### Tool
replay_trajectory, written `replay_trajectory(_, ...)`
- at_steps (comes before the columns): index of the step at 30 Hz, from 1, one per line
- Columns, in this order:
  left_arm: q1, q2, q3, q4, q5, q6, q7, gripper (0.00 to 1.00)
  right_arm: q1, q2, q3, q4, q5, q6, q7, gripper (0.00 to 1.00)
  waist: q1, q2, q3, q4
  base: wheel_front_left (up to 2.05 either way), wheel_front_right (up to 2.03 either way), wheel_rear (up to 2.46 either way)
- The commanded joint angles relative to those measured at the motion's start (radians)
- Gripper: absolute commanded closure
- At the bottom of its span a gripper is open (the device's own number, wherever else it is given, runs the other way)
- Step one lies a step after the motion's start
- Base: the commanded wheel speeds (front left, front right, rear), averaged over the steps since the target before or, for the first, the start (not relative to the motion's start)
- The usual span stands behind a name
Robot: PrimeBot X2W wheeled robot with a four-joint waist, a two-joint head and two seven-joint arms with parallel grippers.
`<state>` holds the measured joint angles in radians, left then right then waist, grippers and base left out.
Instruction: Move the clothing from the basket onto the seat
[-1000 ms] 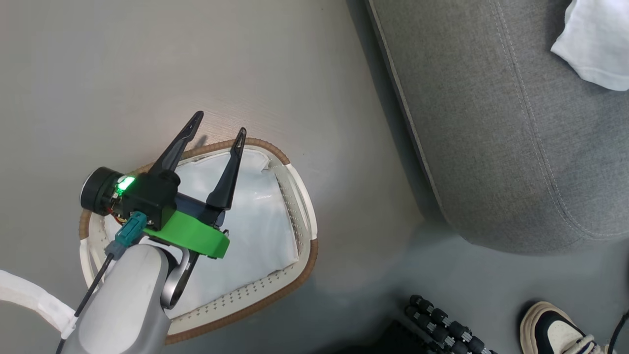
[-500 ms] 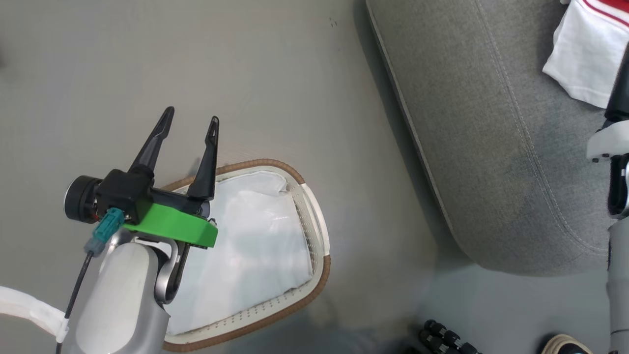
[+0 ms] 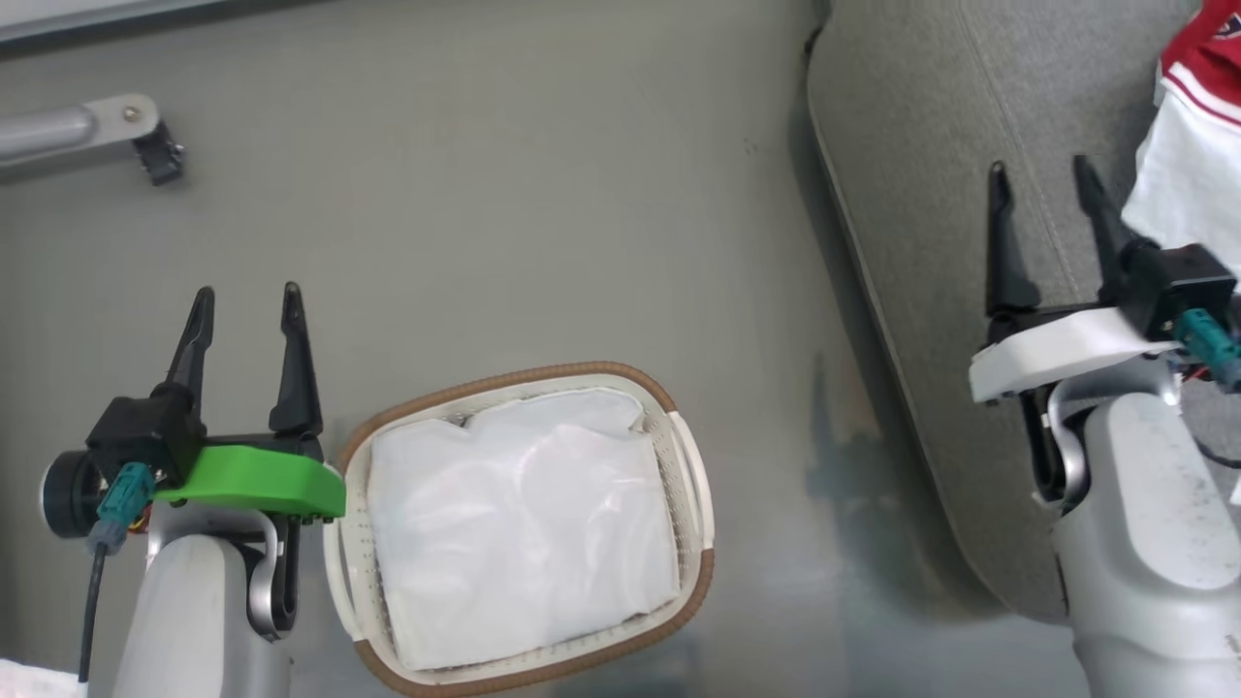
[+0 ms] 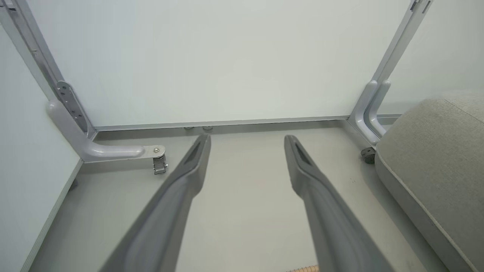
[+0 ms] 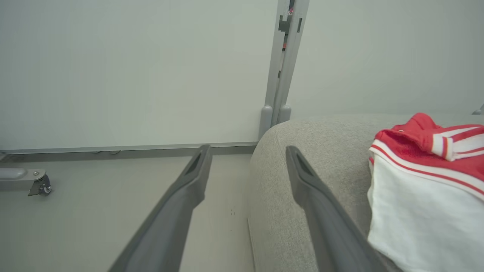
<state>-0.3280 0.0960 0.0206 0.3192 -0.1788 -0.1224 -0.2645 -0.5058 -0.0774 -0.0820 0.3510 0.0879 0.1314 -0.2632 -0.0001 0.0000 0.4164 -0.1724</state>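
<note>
Grey floor runs beneath both arms, with pale wall panels ahead. Left pincer hovers with its 2 fingers spread wide, gripping nothing. The basket, oval, white and perforated with a brown woven rim, sits just to its right, a crumpled white liner lying inside. Right pincer is equally wide apart and empty, poised over the seat, a grey stitched cushion. Clothing lies on the seat just right of that pincer: a jersey, red above and white below, with striped trim.
</note>
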Motion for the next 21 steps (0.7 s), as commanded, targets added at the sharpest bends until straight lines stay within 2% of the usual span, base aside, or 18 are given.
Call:
replay_trajectory(1, 0.021, -0.006, 0.018, 0.008, 0.012, 0.005, 0.0, 0.0, 0.021, 0.004, 0.014, 0.005, 0.004, -0.001, -0.002, 0.0, 0.0001, 0.0, -0.06, 0.059, 0.0, 0.0, 0.0)
replay_trajectory(10, 0.069, -0.034, 0.106, 0.069, 0.059, 0.011, 0.0, 0.0, 0.065, 0.024, 0.115, 0.05, 0.036, -0.001, -0.002, 0.0, 0.0001, 0.0, -0.134, 0.103, 0.0, 0.0, 0.0)
replay_trajectory(21, 0.127, -0.044, 0.12, 0.097, 0.082, 0.018, 0.001, 0.0, 0.155, 0.024, 0.179, 0.076, 0.082, -0.001, -0.002, 0.0, 0.0001, 0.0, -0.212, 0.125, 0.0, 0.0, 0.0)
